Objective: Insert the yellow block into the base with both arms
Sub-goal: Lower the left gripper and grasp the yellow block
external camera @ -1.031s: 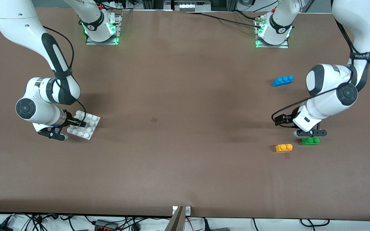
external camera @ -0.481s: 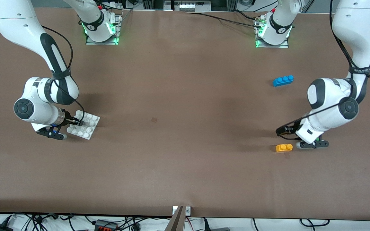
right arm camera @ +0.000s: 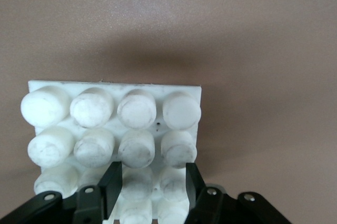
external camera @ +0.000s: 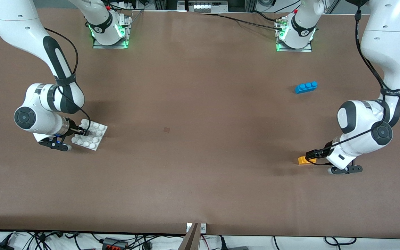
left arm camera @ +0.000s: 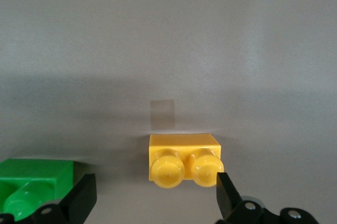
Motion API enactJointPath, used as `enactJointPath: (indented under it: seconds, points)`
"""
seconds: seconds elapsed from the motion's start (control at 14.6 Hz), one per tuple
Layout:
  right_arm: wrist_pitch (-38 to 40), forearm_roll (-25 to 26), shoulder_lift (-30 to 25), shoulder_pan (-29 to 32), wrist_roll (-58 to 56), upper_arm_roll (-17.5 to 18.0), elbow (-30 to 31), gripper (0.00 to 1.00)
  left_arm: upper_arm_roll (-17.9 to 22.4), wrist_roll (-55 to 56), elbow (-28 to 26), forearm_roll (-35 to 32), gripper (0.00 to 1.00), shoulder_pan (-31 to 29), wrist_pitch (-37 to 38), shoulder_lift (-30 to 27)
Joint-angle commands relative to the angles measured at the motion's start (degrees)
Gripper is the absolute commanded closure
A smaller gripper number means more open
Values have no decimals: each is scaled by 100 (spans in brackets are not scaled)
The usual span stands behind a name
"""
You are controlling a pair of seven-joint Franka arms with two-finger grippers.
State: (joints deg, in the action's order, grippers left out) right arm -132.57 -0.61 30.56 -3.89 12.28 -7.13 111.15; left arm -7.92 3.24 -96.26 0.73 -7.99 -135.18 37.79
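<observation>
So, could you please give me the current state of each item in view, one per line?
yellow block: flat on the table, studs up, not gripped.
base: on the table, not gripped.
right gripper: jaws partly open over the base.
left gripper: low over the yellow block, jaws open and apart from it.
green brick: on the table beside the yellow block, untouched.
blue brick: on the table, untouched.
</observation>
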Motion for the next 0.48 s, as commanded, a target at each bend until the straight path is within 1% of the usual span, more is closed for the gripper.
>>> enactJointPath:
  seconds: [0.0, 0.14, 0.21, 0.27, 0.34, 0.41]
  points:
    - [-172, 70, 117, 29, -121, -34, 144, 23, -16, -16, 248, -82, 0, 140, 18, 149]
    - [-172, 70, 117, 29, -121, -34, 144, 20, -16, 71, 257, -82, 0, 202, 26, 158]
    - [-164, 70, 117, 20, -129, -43, 144, 16, -16, 107, 266, -82, 0, 193, 44, 149]
    - [-172, 70, 117, 37, -156, -34, 135, 15, -16, 107, 266, -82, 0, 202, 44, 158]
    - [-172, 70, 126, 46, -165, -34, 135, 18, -16, 116, 266, -82, 0, 219, 35, 184]
    - [-181, 70, 135, 38, -165, -34, 135, 31, -16, 116, 257, -82, 0, 245, 35, 193]
